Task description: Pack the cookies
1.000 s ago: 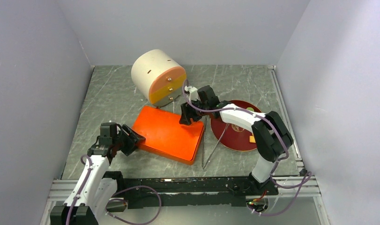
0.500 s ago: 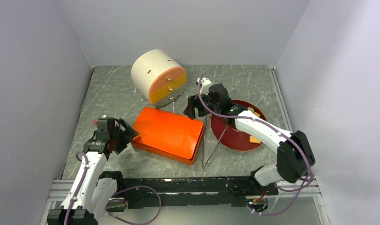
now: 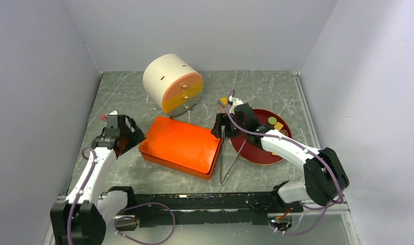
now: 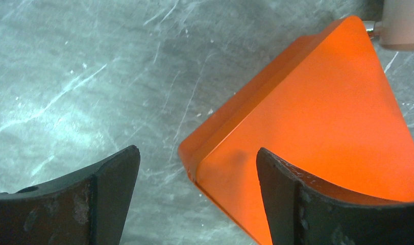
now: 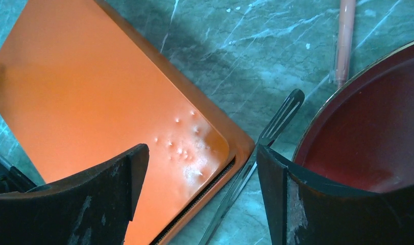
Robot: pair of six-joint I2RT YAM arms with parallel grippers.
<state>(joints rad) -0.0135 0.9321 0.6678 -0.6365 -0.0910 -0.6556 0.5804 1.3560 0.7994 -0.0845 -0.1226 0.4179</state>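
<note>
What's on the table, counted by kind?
Orange rectangular lidded box: 1
Cream round drawer cabinet: 1
Dark red round plate: 1
Metal tongs: 1
Thin pink stick: 1
Green round cookie: 1
Orange-yellow square cookies: 2
Total: 8; the right arm may hide more.

A: What lies left of the tongs (image 3: 222, 158)?
B: The flat box (image 3: 181, 145), just beside them. The drawer chest (image 3: 171, 84) stands behind it.
A: And on their right?
B: The plate (image 3: 256, 152), close by, with cookies (image 3: 272, 121) on its far part.
</note>
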